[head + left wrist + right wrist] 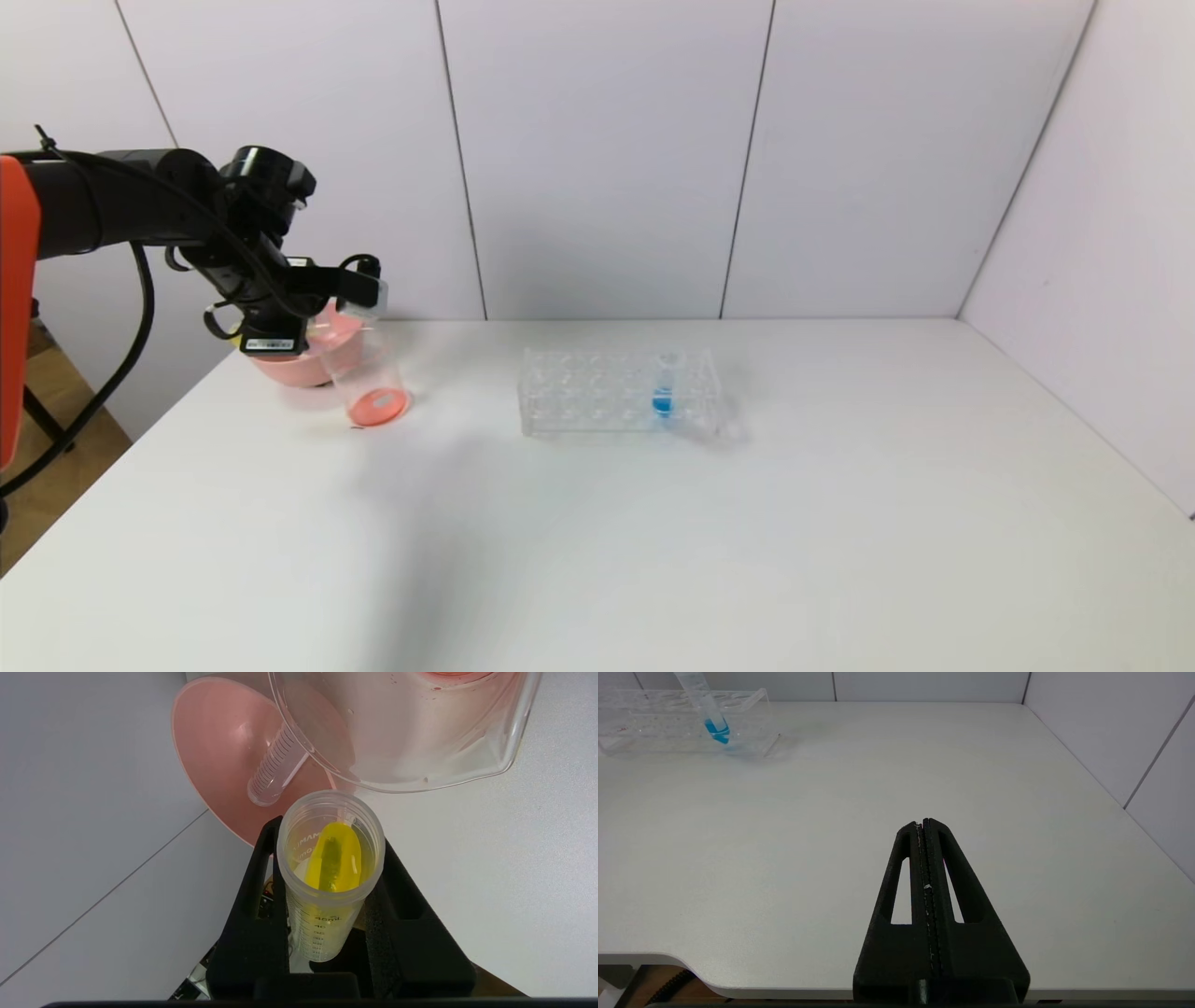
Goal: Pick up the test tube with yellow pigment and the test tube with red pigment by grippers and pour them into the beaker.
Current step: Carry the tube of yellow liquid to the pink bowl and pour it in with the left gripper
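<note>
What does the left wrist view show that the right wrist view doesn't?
Only the left wrist view: the left gripper, its fingers shut on the test tube with yellow pigment, mouth toward the beaker; an empty tube lying in the pink bowl.

Only the right wrist view: the right gripper, shut and empty, well above the near edge; the clear rack with the blue-liquid tube.

Shared: the white table and wall panels.

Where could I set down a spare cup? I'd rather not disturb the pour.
Free: the table right of and in front of the tube rack. Crowded: the far left corner, where the left end effector tips the yellow tube beside the beaker and pink bowl.
</note>
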`<state>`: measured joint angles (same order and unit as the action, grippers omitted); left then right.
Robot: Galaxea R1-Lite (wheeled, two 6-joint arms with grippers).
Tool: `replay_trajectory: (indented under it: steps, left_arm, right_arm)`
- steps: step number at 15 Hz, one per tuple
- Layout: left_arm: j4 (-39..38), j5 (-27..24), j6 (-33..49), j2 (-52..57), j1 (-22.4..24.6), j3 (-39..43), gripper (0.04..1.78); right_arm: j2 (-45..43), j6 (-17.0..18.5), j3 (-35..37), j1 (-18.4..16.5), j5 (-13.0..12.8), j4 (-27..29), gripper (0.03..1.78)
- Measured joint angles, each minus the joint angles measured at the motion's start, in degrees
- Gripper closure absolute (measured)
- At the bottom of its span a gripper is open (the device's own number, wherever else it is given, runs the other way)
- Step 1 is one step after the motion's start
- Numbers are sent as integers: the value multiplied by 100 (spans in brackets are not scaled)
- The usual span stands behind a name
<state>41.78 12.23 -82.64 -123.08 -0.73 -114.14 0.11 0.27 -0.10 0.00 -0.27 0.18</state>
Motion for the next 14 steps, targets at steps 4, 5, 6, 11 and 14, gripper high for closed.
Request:
replay_trajectory:
  steps: [4, 5, 6, 11, 14]
  left_arm:
    - [-24, 149, -13, 23, -34, -2, 135]
    - [-29, 166, -13, 23, -39, -2, 135]
    - [-33, 233, -13, 23, -45, -2, 135]
    - [-121, 391, -11, -22, -106, -5, 135]
    - [-132, 393, -13, -32, -116, -5, 135]
  right_arm:
    - [0, 0, 0, 0, 2, 0, 170]
    - [0, -2, 0, 0, 0, 0, 170]
    - [0, -2, 0, 0, 0, 0, 170]
    - [0, 0, 0, 0, 0, 0, 170]
    - [0, -2, 0, 0, 0, 0, 170]
